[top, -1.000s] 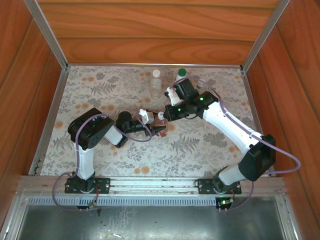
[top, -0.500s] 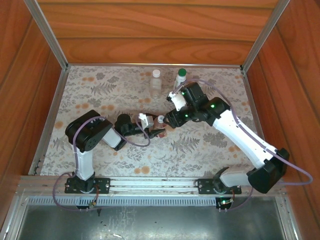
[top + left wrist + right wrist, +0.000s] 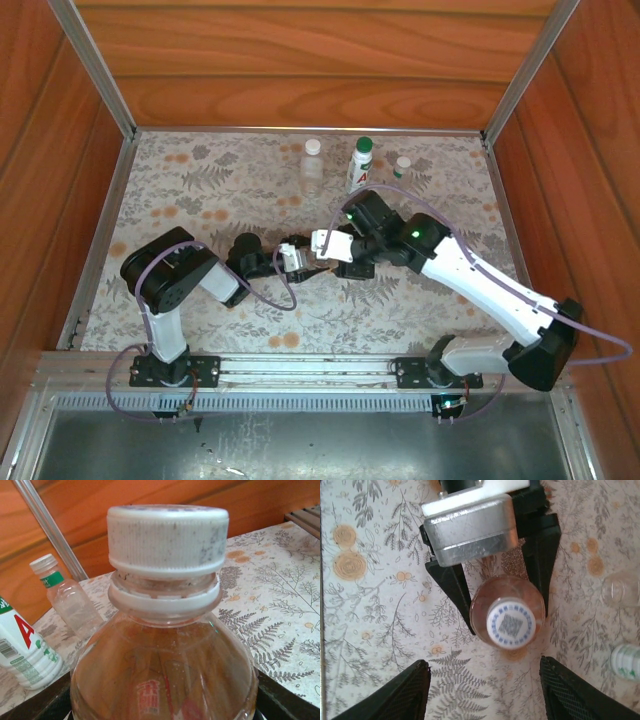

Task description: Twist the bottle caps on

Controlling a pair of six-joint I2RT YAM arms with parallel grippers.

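The amber bottle (image 3: 165, 675) with red print stands upright on the table, and my left gripper (image 3: 507, 620) is shut on its body. Its black fingers (image 3: 455, 587) press both sides. A white cap (image 3: 167, 540) with blue print on top (image 3: 512, 625) sits on the neck. My right gripper (image 3: 484, 661) hangs above the bottle, open wide, and its mesh-padded fingertips (image 3: 407, 690) stand clear of the cap. In the top view the right wrist (image 3: 350, 240) covers the bottle, with the left gripper (image 3: 310, 262) just beside it.
Three capped bottles stand along the back of the floral table (image 3: 200, 180): a clear bottle (image 3: 313, 165), a white bottle with a dark green cap (image 3: 361, 163) and a small clear bottle (image 3: 402, 166). Wooden walls surround the table.
My right arm has swung left and toward the near edge, so its wrist now sits over the amber bottle and the back bottles are uncovered. The left gripper still holds the bottle.
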